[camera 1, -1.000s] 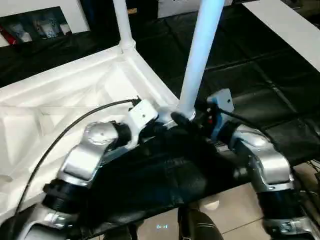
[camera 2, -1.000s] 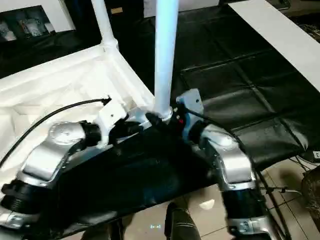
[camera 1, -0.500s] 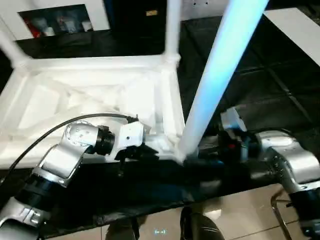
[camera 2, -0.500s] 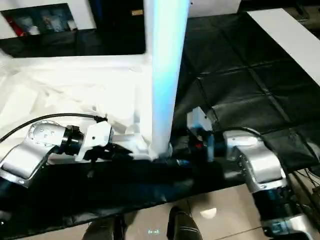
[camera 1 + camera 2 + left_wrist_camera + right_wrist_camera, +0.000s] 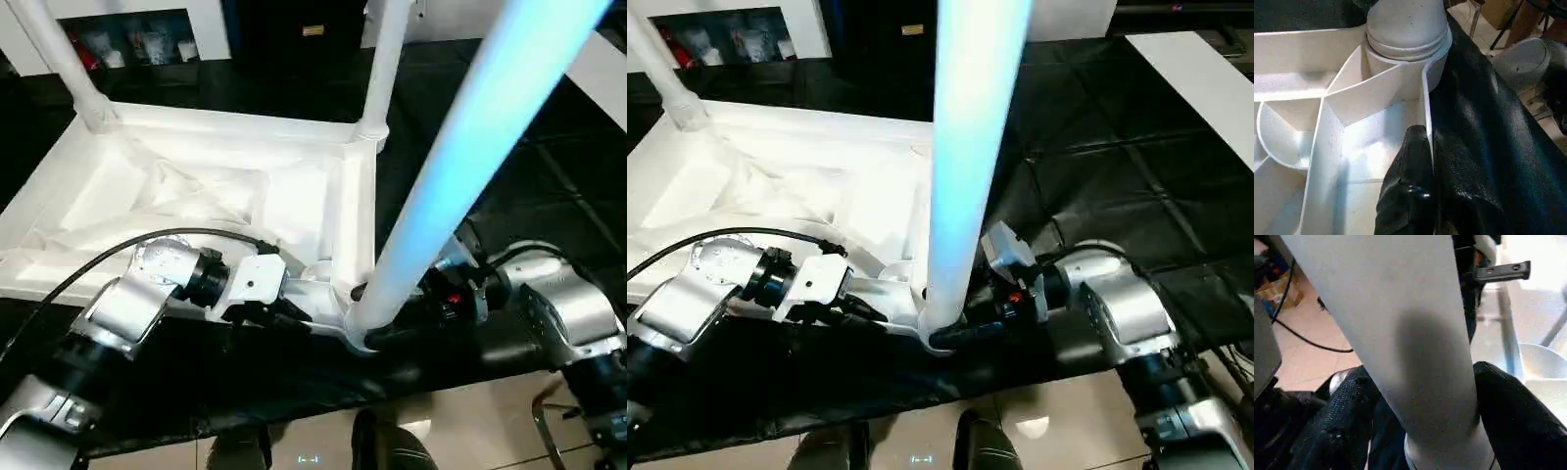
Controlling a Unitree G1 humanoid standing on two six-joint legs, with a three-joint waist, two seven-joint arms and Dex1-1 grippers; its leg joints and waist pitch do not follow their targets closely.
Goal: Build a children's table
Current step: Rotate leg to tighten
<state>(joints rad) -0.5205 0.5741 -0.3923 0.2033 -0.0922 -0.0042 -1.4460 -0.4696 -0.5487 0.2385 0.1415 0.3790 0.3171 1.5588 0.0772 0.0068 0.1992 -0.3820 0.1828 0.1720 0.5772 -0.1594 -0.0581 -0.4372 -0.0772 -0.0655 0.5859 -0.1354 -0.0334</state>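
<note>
Near leg [image 5: 460,166]: top cut off by upper frame edge. Two far legs [image 5: 382,69] likewise cut off. Tabletop [image 5: 196,186] left part runs past the frame. Right hand's fingers partly hidden behind near leg's base. Cabinet contents [image 5: 137,44], upper left, too small to identify.

Near leg [image 5: 470,166] between the two pincers

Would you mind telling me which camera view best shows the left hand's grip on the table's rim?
The left wrist view: its black fingers pinch the thin rim wall of the table top just below the corner socket. In the eye views the left hand is seen at that rim from above, fingers mostly hidden.
</note>
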